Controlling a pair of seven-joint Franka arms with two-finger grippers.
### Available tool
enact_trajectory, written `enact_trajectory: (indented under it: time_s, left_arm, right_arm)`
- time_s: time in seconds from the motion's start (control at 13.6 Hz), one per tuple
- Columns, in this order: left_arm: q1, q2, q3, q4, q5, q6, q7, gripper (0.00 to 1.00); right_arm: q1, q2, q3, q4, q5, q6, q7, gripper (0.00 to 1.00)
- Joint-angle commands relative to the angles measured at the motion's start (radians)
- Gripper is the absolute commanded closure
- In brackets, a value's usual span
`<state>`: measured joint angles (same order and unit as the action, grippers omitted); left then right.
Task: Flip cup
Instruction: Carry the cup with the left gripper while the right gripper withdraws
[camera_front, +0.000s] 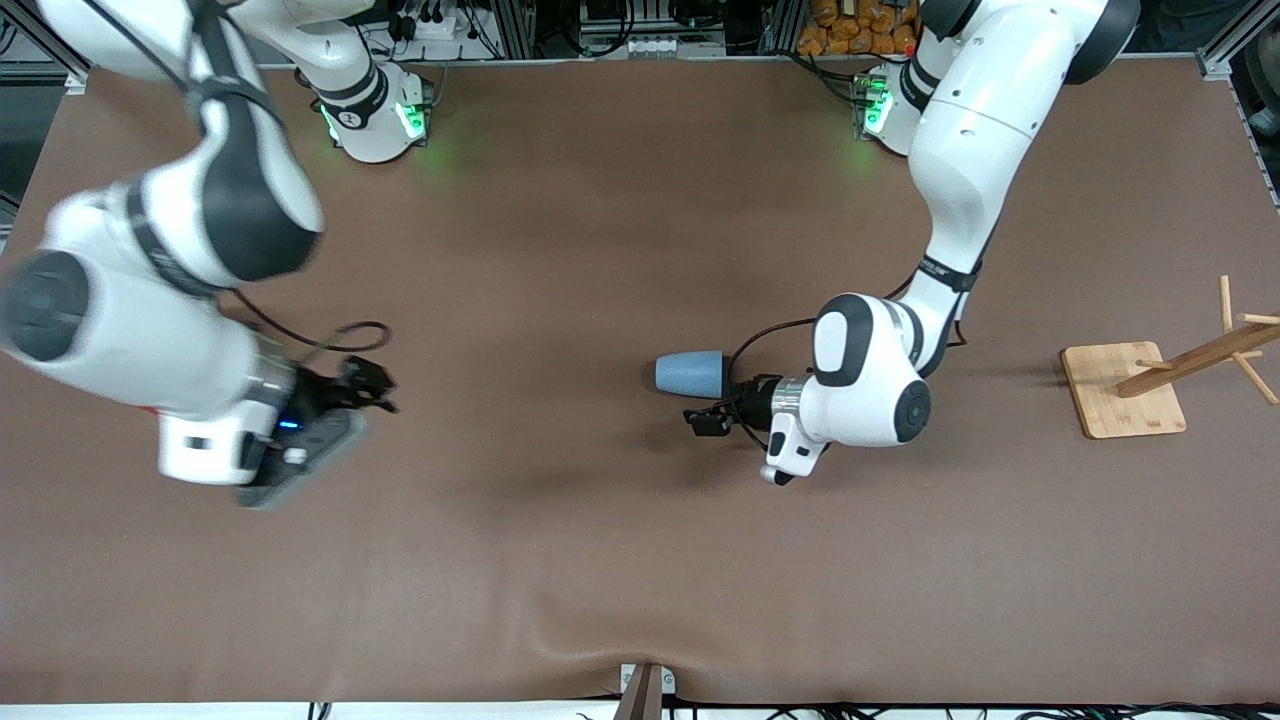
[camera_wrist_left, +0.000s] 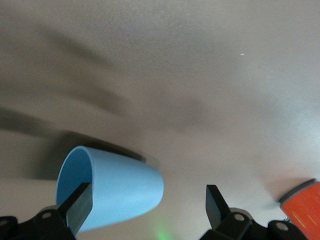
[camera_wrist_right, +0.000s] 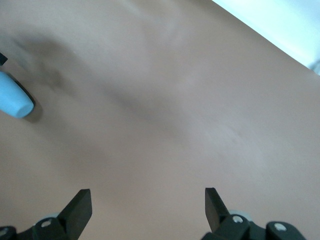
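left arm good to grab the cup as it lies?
Probably yes. The cup lies on its side, and the left gripper sits open right beside its mouth, one finger already at the rim. Nothing stands between them.

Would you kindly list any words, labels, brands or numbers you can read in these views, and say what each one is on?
None can be read.
Left arm: a dark band with small white lettering, too small to read.
Cup: plain blue, no print.
Orange can: faint pale marks, too blurred to read.
Wooden rack: no text.
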<state>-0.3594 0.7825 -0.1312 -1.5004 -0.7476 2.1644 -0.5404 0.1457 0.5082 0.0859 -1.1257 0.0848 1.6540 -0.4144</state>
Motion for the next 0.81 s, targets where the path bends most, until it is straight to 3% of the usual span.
enact_trajectory:
  time_s: [0.0,0.15,0.37,0.52,0.74]
  left_arm:
    - [-0.012,0.023,0.008,0.011,-0.019,0.018,-0.006,0.0]
    - [-0.007,0.034,0.008,0.009,-0.018,0.018,-0.009,0.0]
    - [-0.015,0.035,0.008,0.0,-0.016,0.015,-0.021,0.0]
    - [-0.021,0.032,0.008,-0.004,-0.016,0.009,-0.061,0.0]
    - [-0.029,0.032,0.007,-0.011,-0.016,0.0,-0.105,0.0]
  right_arm:
    - [-0.118,-0.034,0.034,-0.023,0.016,-0.049,0.014,0.0]
    - [-0.146,-0.1,0.022,-0.02,0.045,-0.132,0.058,0.0]
    - [-0.147,-0.204,0.011,-0.032,0.047,-0.248,0.358,0.0]
    - [-0.147,-0.299,-0.017,-0.093,0.023,-0.322,0.425,0.0]
    - [-0.158,-0.44,-0.026,-0.25,-0.04,-0.316,0.561,0.0]
